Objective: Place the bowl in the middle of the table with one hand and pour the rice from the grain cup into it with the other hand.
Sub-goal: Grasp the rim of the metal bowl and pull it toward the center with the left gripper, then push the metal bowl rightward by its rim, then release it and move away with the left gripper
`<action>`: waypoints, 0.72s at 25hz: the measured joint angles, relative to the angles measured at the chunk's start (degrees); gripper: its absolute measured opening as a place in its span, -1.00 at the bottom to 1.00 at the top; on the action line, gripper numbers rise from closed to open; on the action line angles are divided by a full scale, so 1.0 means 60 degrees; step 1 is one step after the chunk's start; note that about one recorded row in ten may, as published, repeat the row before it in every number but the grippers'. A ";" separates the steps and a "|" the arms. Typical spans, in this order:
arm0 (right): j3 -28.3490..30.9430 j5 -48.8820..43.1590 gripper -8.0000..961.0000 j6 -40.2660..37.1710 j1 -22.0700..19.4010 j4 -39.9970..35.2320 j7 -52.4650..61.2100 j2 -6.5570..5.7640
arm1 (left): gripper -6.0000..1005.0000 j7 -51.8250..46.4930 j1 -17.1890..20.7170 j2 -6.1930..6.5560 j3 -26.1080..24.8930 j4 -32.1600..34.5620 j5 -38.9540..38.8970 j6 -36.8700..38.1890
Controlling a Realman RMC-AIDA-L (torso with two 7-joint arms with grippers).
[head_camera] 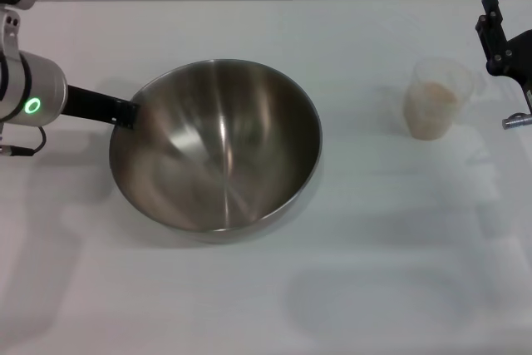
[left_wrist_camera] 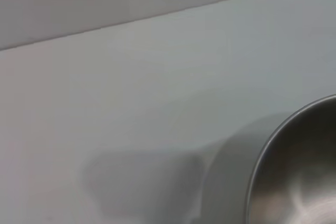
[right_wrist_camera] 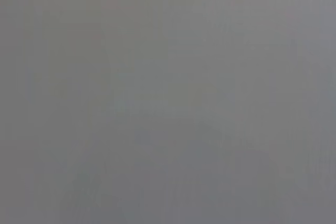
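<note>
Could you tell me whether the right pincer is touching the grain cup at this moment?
Apart. In the head view a strip of bare white table shows between the right pincer and the grain cup, which stands upright with the rice inside.

No words, labels, brands or numbers can be read anywhere, not on the bowl (head_camera: pixel 216 145) nor the cup (head_camera: pixel 432 99).

bowl (left_wrist_camera: pixel 294 177): steel rim and inner wall, partly in view, close to the camera
table (left_wrist_camera: pixel 131 103): plain white, bowl's shadow beside it
</note>
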 joint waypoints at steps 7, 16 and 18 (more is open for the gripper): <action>-0.0002 -0.0005 0.28 0.0011 0.0029 0.0000 0.0000 0.0000 | -0.91 -0.0076 -0.0176 -0.0015 0.0137 -0.0253 0.0092 0.0030; -0.0018 -0.0018 0.28 0.0014 0.0027 0.0001 0.0000 0.0010 | -0.92 0.0108 -0.0574 -0.0006 0.0149 -0.0693 -0.0063 -0.0053; -0.0023 -0.0019 0.28 0.0014 0.0021 0.0001 0.0000 0.0012 | -0.92 0.0185 -0.0599 -0.0001 0.0107 -0.0849 -0.0163 -0.0007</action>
